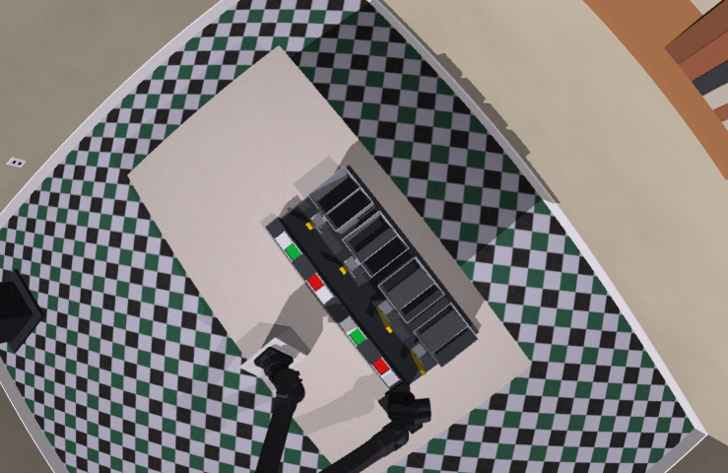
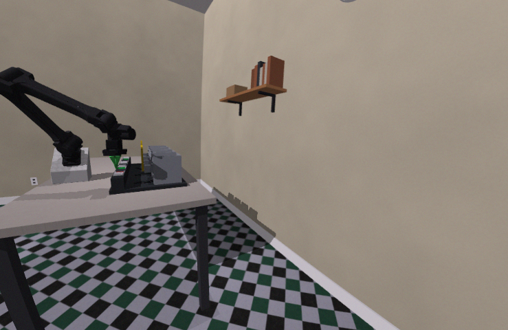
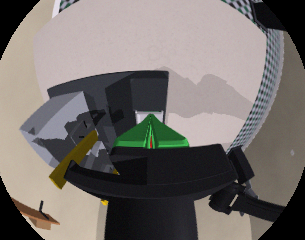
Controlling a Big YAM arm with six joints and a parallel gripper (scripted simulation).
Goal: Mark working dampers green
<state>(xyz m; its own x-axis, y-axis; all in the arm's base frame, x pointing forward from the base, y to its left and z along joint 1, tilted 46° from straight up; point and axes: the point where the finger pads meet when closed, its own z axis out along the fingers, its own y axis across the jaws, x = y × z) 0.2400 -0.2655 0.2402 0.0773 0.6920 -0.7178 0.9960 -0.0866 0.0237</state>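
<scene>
The arm's wrist hides the jaws from above; the wrist view shows their green fingertips clenched on nothing. Four boxy grey dampers (image 1: pixel 348 200) stand behind flat sliders (image 1: pixel 293 251) on a black tray (image 1: pixel 342 290) on the matte bench (image 1: pixel 219 167), reading green, red, green, red.

Beige walls (image 2: pixel 359 155), (checkered) floor (image 2: pixel 262 287).

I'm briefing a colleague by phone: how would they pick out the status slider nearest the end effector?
On the pale table sits a dark base carrying four grey dampers with a row of four status sliders in front. Follow that row to the end beside the closed end effector: the last slider shows red, while its only neighbour shows green.
</scene>
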